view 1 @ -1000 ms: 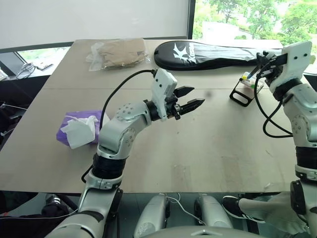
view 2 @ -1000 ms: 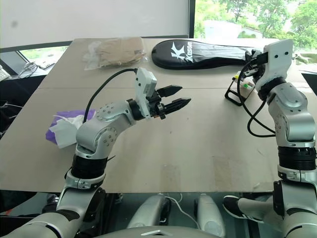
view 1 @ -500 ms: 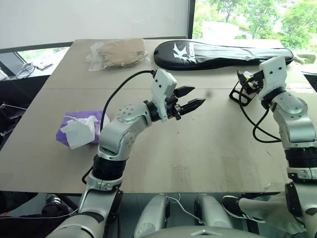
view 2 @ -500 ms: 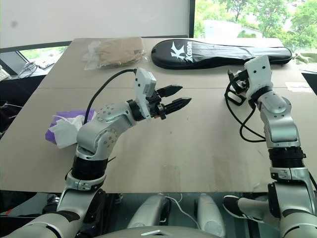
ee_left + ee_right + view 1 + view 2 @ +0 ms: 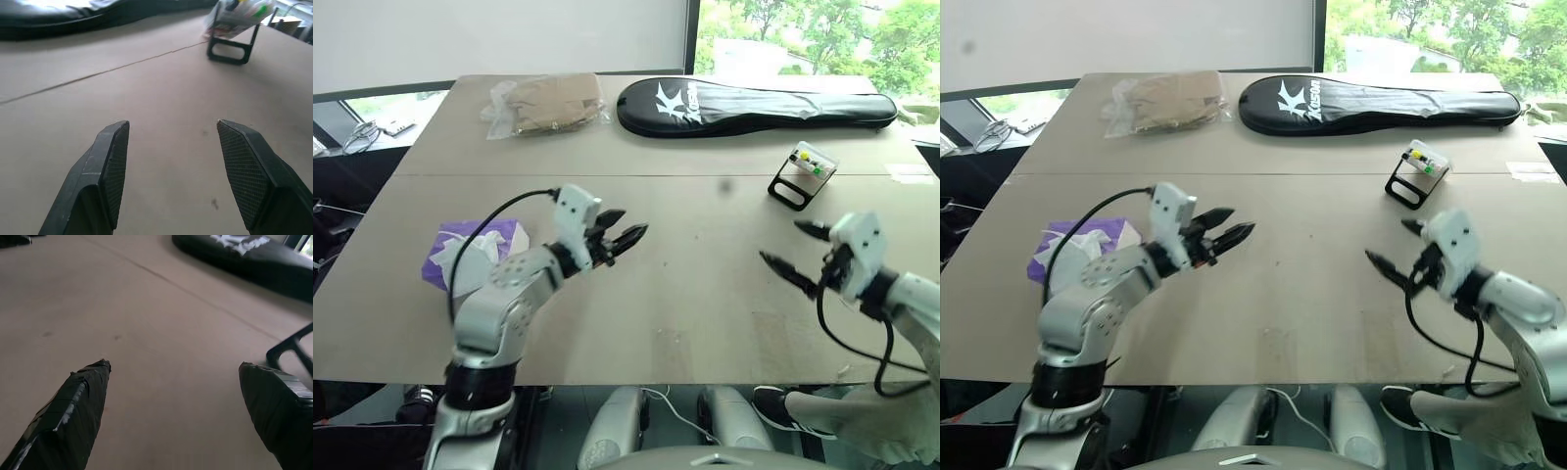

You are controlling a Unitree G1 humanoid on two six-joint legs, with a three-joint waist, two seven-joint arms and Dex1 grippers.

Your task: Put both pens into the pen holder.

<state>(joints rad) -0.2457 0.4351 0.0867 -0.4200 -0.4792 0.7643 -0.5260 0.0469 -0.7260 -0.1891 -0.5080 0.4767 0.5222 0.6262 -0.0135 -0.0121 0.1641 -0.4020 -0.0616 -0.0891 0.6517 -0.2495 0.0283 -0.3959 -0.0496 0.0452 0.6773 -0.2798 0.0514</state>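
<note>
Left eye view: nearest, right gripper [image 5: 798, 253] low over the bare brown tabletop [image 5: 705, 294], black fingers spread wide, nothing between them, pointing forward-left. Left gripper [image 5: 625, 231] likewise partly open, empty, aimed forward-right. Beyond, the small clear-plastic pen holder on its black frame stand [image 5: 802, 174] sits tilted near the long black racket bag [image 5: 754, 105]; yellow and green bits inside, pens themselves cannot be made out. Risk: a right-arm sweep forward could clip the light stand and tip it.
</note>
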